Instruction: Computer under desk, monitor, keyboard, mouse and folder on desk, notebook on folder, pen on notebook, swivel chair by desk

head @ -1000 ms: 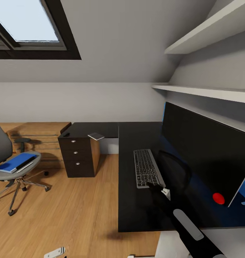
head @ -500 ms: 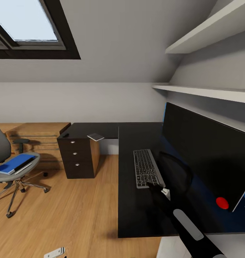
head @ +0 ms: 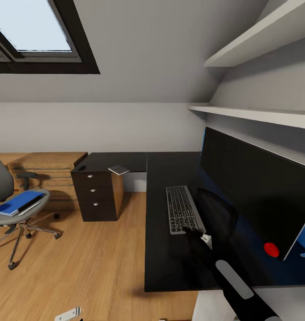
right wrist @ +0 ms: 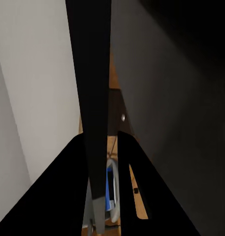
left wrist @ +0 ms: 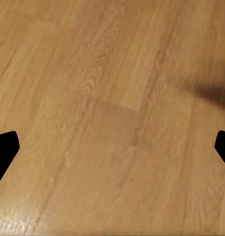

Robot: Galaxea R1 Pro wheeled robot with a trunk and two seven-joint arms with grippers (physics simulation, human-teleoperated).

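i'm working the keyboard step: my right gripper is at the near corner of the keyboard, which it holds above the black tabletop just in front of the monitor. that gripper is clenched on it (though the right wrist view is mostly dark shapes and the fingers are hard to read against the black surface). the left gripper points down at bare wood floor, jaws spread wide with nothing between them.

the folder sits on the swivel chair well off to the left, with something dark lying on it. a pale notebook rests on the drawer unit end of the tabletop.

next i judge i need to settle the keyboard's place, then find the mouse, which i can't make out here.
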